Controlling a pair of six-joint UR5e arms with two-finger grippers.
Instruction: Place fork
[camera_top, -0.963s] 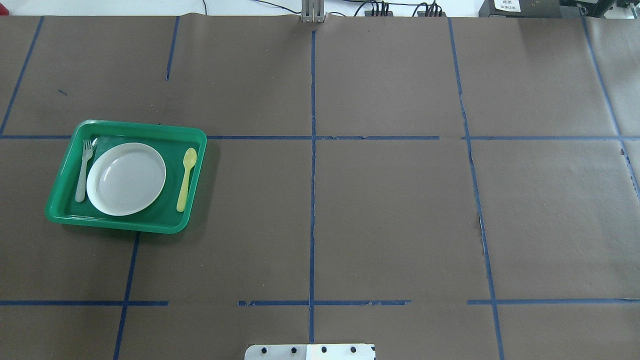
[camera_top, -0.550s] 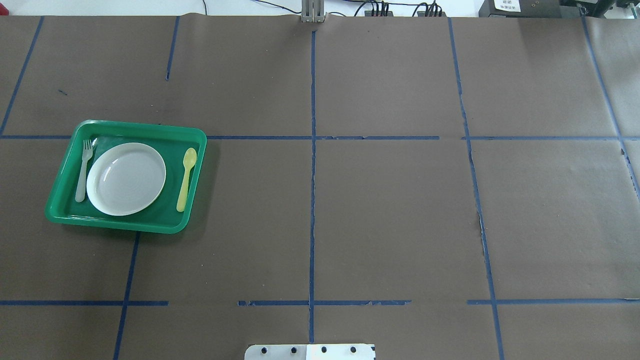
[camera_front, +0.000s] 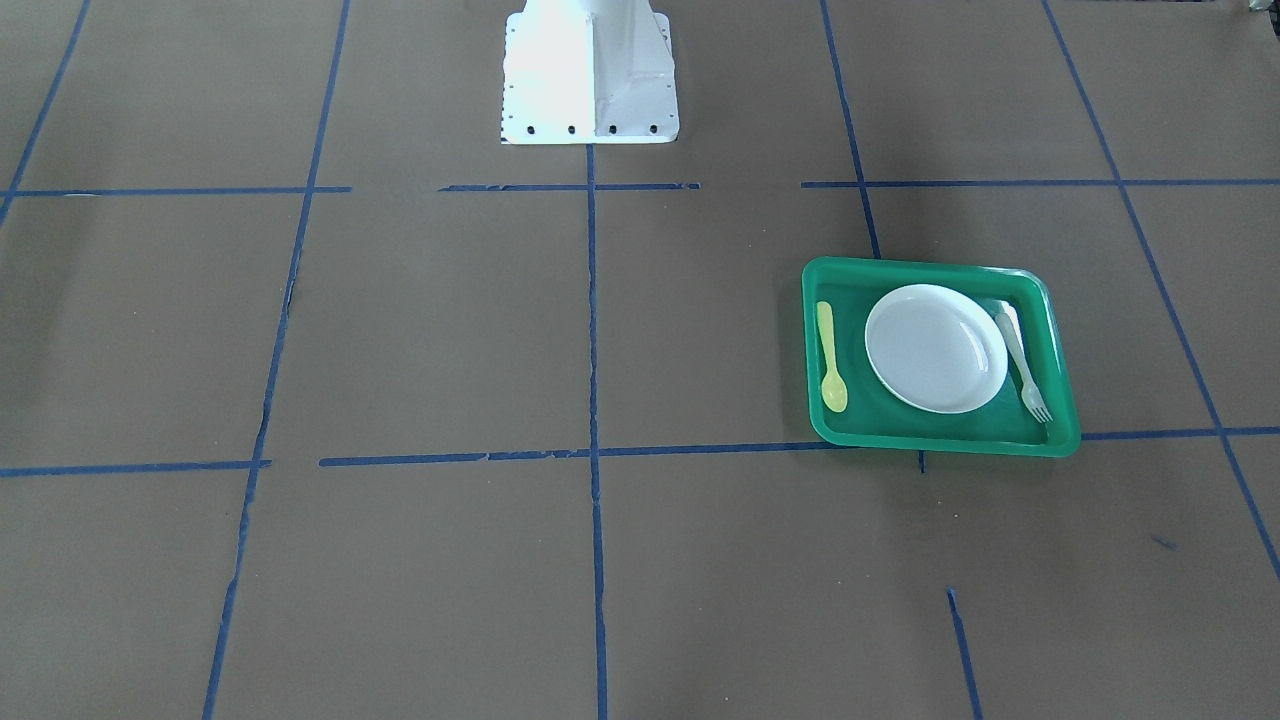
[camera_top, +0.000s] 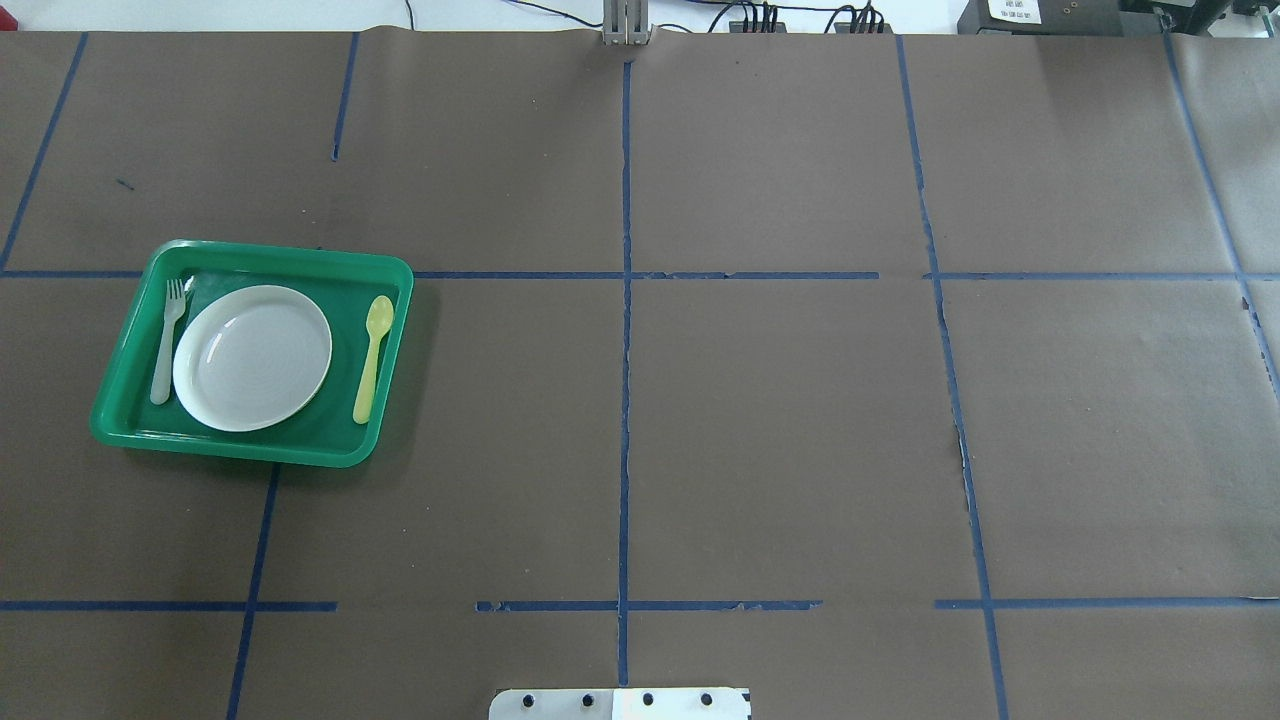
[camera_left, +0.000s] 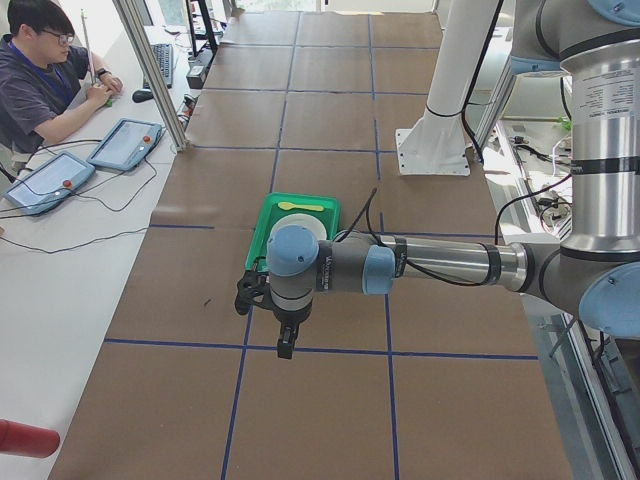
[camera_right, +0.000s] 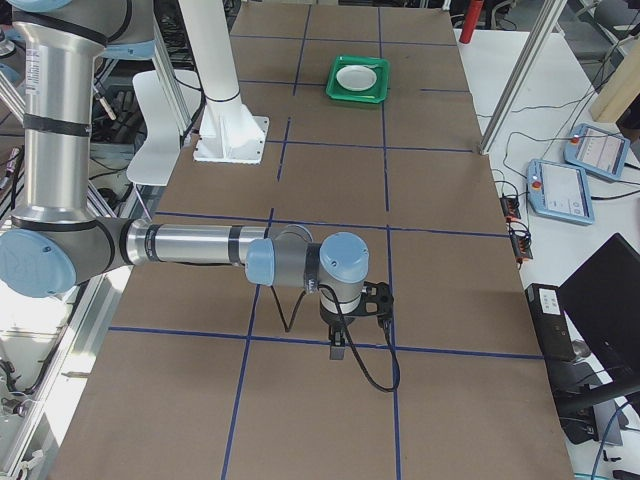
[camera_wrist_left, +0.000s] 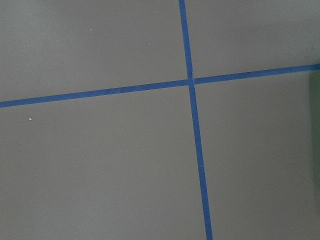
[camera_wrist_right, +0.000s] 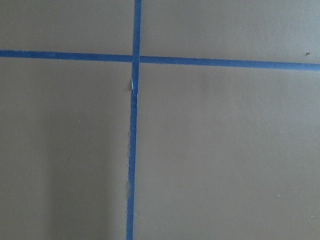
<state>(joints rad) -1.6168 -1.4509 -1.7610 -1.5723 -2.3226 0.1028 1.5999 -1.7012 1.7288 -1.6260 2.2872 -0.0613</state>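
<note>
The fork (camera_top: 165, 340) is a small, pale white plastic one, kinda see-through, with short tines. It's lying flat in the green tray (camera_top: 280, 252), right beside the white plate (camera_top: 252, 357) on the robot's left side, tines pointing away from the robot's base. The yellow-green spoon (camera_top: 372, 360) sits on the plate's other side. Neither hand is on the fork. The left hand (camera_left: 285, 345) and right hand (camera_right: 338, 350) both point down over the brown counter (camera_top: 780, 430) with its blue tape lines (camera_wrist_left: 192, 130), and honestly I can't tell if either one is wide or narrow.
</note>
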